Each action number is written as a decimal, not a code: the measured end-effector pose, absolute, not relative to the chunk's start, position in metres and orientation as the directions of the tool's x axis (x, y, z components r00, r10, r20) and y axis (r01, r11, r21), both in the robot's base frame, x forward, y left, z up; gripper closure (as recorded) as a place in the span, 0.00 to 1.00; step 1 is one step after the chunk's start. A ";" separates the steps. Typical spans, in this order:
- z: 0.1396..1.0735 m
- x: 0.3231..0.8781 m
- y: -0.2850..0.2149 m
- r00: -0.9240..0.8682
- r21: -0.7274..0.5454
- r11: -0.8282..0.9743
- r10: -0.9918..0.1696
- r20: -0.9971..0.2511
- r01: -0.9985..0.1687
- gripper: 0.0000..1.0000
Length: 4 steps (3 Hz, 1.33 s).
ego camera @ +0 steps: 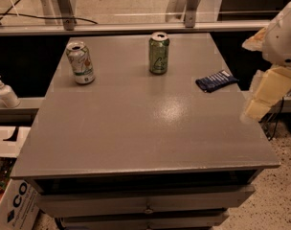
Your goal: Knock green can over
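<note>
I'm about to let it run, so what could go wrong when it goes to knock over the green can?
The hand hangs beyond the right edge of the table, and the blue packet lies between it and the green can, so a low sweep might drag the packet. The can stands near the far edge and could roll off once tipped.
</note>
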<state>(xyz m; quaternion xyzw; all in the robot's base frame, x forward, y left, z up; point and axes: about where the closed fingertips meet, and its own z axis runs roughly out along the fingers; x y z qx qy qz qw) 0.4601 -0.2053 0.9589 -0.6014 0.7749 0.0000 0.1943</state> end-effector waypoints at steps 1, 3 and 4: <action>0.939 0.487 -0.194 -0.210 -0.203 0.306 -0.897 -0.390 -0.930 0.00; 0.904 0.549 -0.176 -0.242 -0.120 0.382 -0.767 -0.594 -0.917 0.00; 0.904 0.549 -0.176 -0.242 -0.120 0.382 -0.767 -0.594 -0.917 0.00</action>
